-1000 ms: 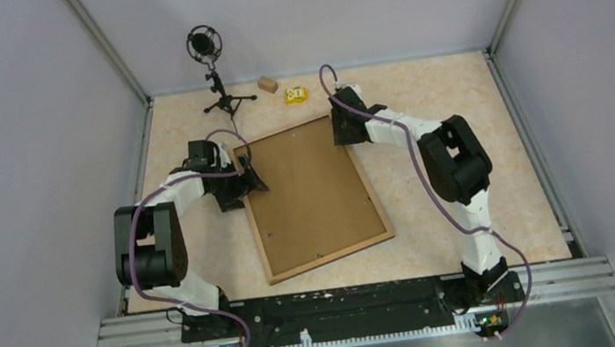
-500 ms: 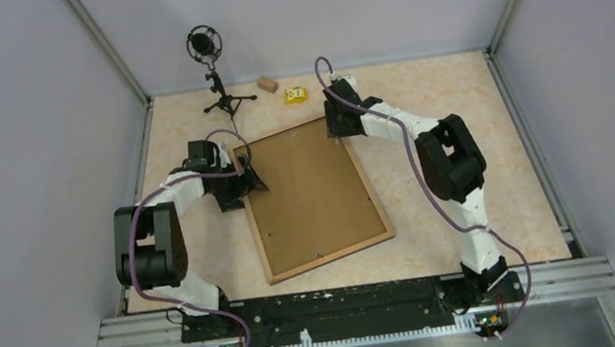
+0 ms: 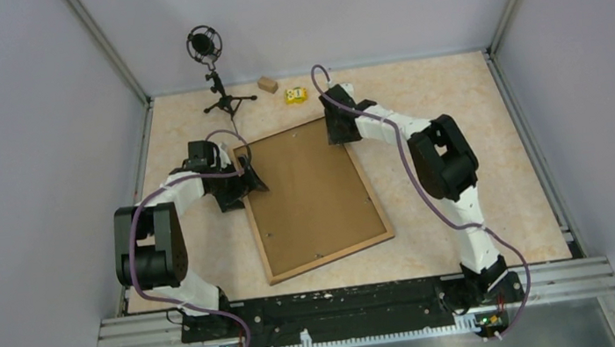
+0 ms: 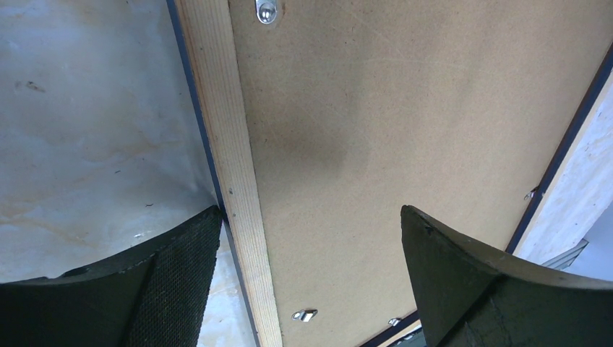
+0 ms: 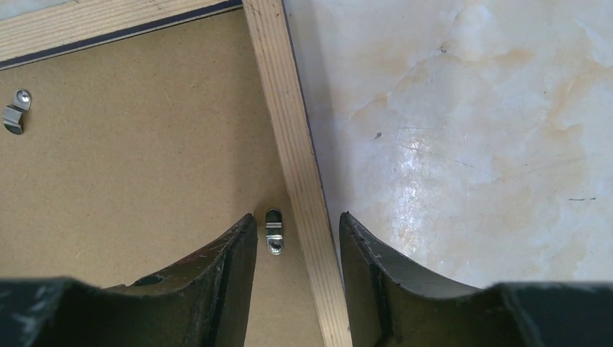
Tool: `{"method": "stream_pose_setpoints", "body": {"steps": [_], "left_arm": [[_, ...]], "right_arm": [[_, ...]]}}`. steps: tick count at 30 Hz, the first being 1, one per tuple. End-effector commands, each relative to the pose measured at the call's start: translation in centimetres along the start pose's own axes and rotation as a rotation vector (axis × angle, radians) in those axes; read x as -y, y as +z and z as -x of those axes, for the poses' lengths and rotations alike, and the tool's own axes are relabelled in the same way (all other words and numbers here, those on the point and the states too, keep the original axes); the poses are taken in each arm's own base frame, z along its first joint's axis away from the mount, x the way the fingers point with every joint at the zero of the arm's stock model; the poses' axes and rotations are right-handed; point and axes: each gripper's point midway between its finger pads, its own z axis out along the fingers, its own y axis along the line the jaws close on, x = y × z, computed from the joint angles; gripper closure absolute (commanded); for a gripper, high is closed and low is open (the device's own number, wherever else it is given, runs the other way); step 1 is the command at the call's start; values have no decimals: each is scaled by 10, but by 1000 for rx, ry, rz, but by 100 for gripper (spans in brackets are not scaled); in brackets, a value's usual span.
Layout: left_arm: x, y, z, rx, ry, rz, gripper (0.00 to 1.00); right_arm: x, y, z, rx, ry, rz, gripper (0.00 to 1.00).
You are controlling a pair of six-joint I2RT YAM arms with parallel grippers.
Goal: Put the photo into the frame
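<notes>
The frame (image 3: 332, 257) lies face down in the middle of the table, light wood rim up, with the brown backing board (image 3: 311, 195) set in it. The photo is hidden. My left gripper (image 3: 245, 181) stands open at the frame's left side near its far corner; in the left wrist view it (image 4: 309, 217) straddles the wood rim (image 4: 224, 123) with a wide gap only on the right finger's side. My right gripper (image 3: 336, 130) is at the far right corner. Its jaws (image 5: 298, 220) are partly open, with the rim (image 5: 285, 108) and a small metal clip (image 5: 274, 230) between them, gripping neither.
A microphone on a small tripod (image 3: 206, 49) stands at the back left. A wooden block (image 3: 267, 84) and a small yellow object (image 3: 295, 94) lie near the back edge. Grey walls enclose the table on three sides.
The right arm has shifted a little to the left at the frame's far right corner. Its jaws have changed width slightly. The left arm has not moved.
</notes>
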Motion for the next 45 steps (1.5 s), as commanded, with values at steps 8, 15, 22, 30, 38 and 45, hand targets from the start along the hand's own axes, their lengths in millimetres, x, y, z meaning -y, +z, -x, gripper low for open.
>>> {"method": "stream_pose_setpoints", "body": {"steps": [8, 15, 22, 30, 38, 45], "left_arm": [[8, 1, 1, 7, 17, -49, 5], [8, 1, 1, 6, 16, -48, 5], [8, 1, 1, 7, 16, -48, 5], [8, 0, 2, 10, 16, -49, 5], [8, 1, 2, 10, 18, -49, 4], [12, -1, 3, 19, 30, -68, 2]], "right_arm": [[0, -3, -12, -46, -27, -36, 58], [1, -3, -15, -56, -27, -33, 64], [1, -3, -17, -64, -27, -37, 72], [-1, -1, -20, -73, -18, -23, 82], [-6, -3, -21, -70, 2, 5, 91], [0, -7, -19, -53, 37, 16, 98]]}}
